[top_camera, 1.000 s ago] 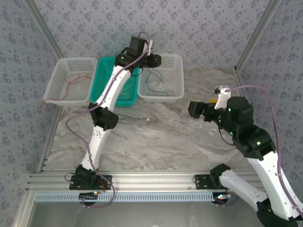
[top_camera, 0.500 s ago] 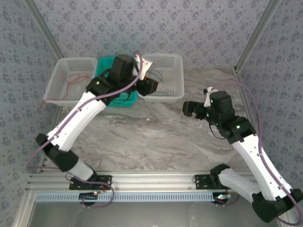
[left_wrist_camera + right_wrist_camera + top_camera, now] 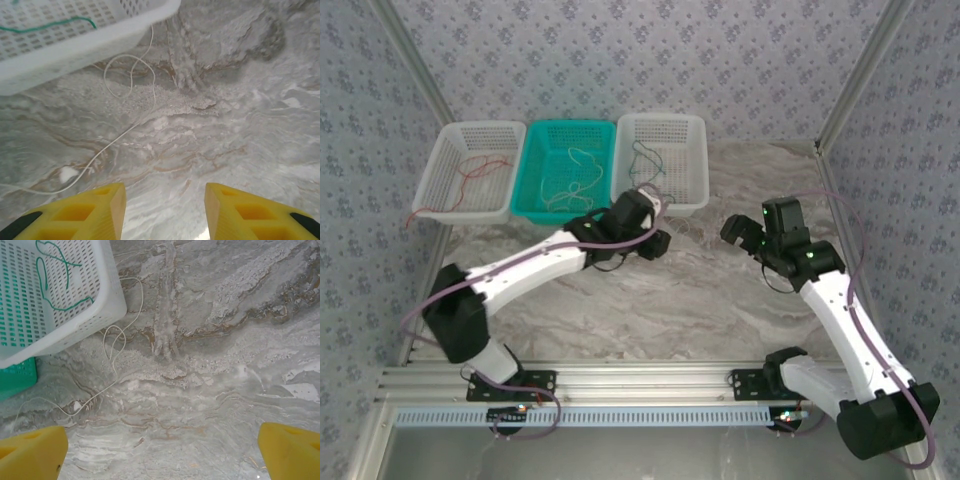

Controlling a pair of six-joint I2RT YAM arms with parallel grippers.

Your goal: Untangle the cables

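Behind basket rim (image 3: 85,42), pale cable (image 3: 125,132) part-hidden.

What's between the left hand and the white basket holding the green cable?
A pale cable, looping over the marble tabletop between left hand and white basket, in the left wrist view.

Red cable (image 3: 472,170), green cable (image 3: 50,25) basketed; white cable (image 3: 115,143) outside.

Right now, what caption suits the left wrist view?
Open left pincer faces a pale cable lying on the table beside a white basket holding a green cable.
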